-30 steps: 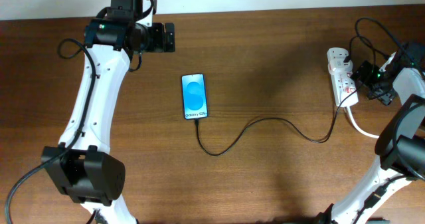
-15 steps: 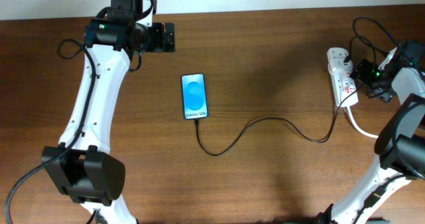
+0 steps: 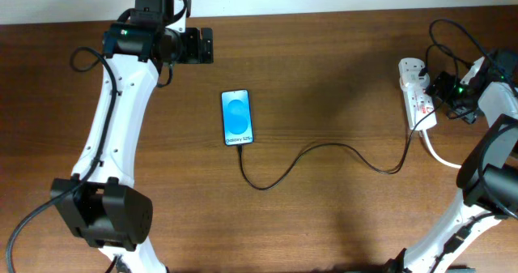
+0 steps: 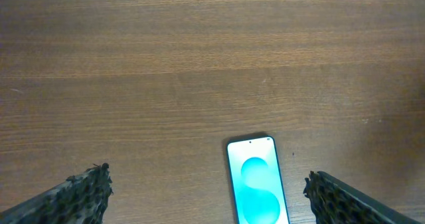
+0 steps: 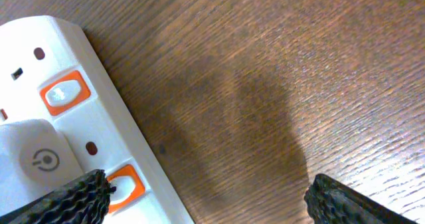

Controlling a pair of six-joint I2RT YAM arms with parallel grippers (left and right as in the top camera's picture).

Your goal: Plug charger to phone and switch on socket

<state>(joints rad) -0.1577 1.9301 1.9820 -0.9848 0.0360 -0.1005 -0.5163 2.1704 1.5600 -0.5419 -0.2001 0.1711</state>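
The phone [image 3: 237,117] lies flat mid-table, blue screen lit; it also shows in the left wrist view [image 4: 257,187]. The thin black charger cable [image 3: 324,150] runs from the phone's near end in a curve to the white socket strip [image 3: 416,95] at the right. My left gripper [image 3: 207,45] is open, hanging above bare wood behind the phone. My right gripper [image 3: 443,87] is open at the strip's right side; in the right wrist view its left fingertip [image 5: 80,194] sits over an orange-red switch [image 5: 125,183], and a white adapter [image 5: 30,154] is plugged in the socket strip [image 5: 99,124].
A thick white cord [image 3: 439,153] trails from the strip toward the table's right front. Black arm cables loop above the strip [image 3: 450,38]. A second orange-red switch [image 5: 64,92] sits farther along the strip. The table's far edge runs along the top.
My right gripper has shifted very slightly up and left against the strip's side. The left arm, phone and cable have not moved.
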